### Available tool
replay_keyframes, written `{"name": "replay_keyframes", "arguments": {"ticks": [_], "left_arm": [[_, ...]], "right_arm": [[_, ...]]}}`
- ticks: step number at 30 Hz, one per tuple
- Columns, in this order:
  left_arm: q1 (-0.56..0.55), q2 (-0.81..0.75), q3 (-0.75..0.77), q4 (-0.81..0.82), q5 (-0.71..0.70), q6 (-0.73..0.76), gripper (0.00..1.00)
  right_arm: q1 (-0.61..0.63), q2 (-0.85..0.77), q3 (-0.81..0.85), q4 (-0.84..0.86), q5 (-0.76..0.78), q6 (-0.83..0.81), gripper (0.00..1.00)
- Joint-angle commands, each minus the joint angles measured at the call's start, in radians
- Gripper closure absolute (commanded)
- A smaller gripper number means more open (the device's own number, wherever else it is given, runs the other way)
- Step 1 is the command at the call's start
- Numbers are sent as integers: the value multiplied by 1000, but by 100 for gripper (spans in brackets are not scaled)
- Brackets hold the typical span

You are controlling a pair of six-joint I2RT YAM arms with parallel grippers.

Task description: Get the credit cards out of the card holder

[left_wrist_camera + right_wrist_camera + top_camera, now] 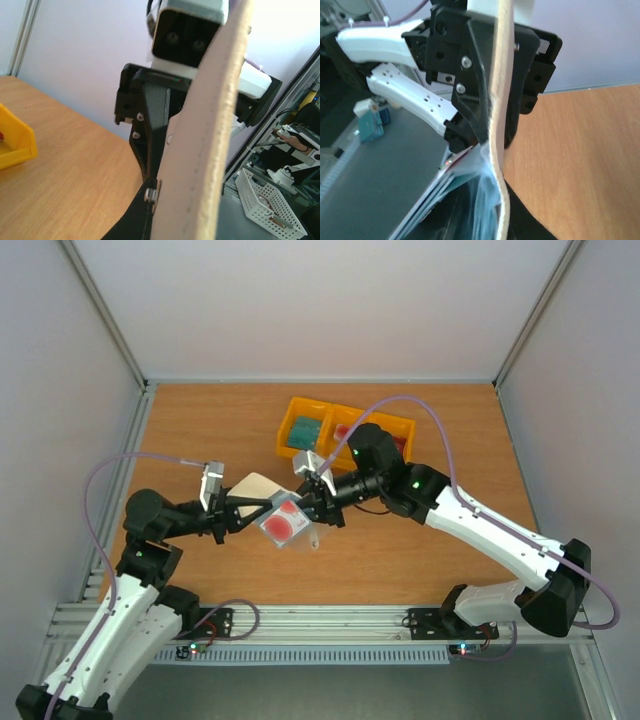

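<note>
The card holder (256, 487) hangs above the table's middle between both grippers, its cream flap spread to the left. A pinkish red-and-white credit card (284, 523) shows through its translucent sleeve. My left gripper (262, 508) is shut on the cream flap, which fills the left wrist view as a broad cream band (200, 165) beside my left gripper (150, 200). My right gripper (312, 508) is easing open around the holder's other side. In the right wrist view the holder's cream edge (498, 100) runs upright through my right gripper (495, 220), with the grey-blue lining (487, 200) and card edges (432, 200) fanning left.
A yellow three-compartment tray (300, 410) stands at the back of the table, holding a teal card (303, 432) and a red one (345, 432). Its corner (15, 145) shows in the left wrist view. White walls and metal rails enclose the table.
</note>
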Motion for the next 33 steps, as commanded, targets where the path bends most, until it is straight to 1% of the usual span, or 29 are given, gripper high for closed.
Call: {"name": "replay_keyframes", "arguments": {"ticks": [1,2,3,4,5,7,8,9,10,11,12,13,14,15,16,18,20,23,26,30,33], "left_arm": [[-5,-1,10,-103,-29,19,100],[-5,-5,31,-180,-62,55,100],[-6,-8,59,-304,-118,101,100],[-5,-12,90,-416,-188,205,100],[-5,-14,119,-506,-254,271,100],[-5,-20,170,-640,-388,475,100],[-6,-22,185,-691,-460,540,100],[-5,-23,195,-711,-503,616,100],[-5,-21,204,-726,-529,711,100],[-6,-15,213,-740,-543,753,100],[-6,-8,221,-752,-545,795,100],[-7,-1,226,-763,-538,815,100],[-11,5,229,-772,-528,834,100],[-17,10,231,-778,-514,838,100],[-23,15,231,-784,-494,835,100],[-35,19,231,-788,-447,814,100],[-47,22,230,-787,-418,789,100],[-55,27,235,-802,-406,763,100],[-56,26,240,-811,-392,747,100],[-56,25,232,-791,-311,705,100],[-56,33,229,-781,-265,656,100]], "right_arm": [[-7,-42,29,-50,-41,-107,67],[-15,-39,48,-117,-16,-143,57],[-23,-37,72,-202,47,-188,50],[-32,-41,91,-286,114,-240,46],[-46,-53,102,-364,189,-284,43],[-90,-108,94,-473,307,-358,41],[-113,-134,89,-501,367,-380,41],[-123,-162,85,-519,423,-400,40],[-125,-184,83,-530,480,-417,40],[-125,-199,86,-533,525,-425,41],[-125,-205,92,-528,538,-424,43],[-122,-202,104,-514,528,-407,49],[-110,-192,118,-490,505,-373,56],[-76,-180,124,-457,483,-352,61],[-16,-167,118,-411,481,-363,64],[134,-133,87,-316,522,-479,66],[214,-70,97,-257,524,-566,68],[223,57,198,-268,487,-600,74],[223,144,271,-303,519,-643,78],[223,186,266,-245,612,-677,85],[223,207,283,-267,628,-718,85]]}}
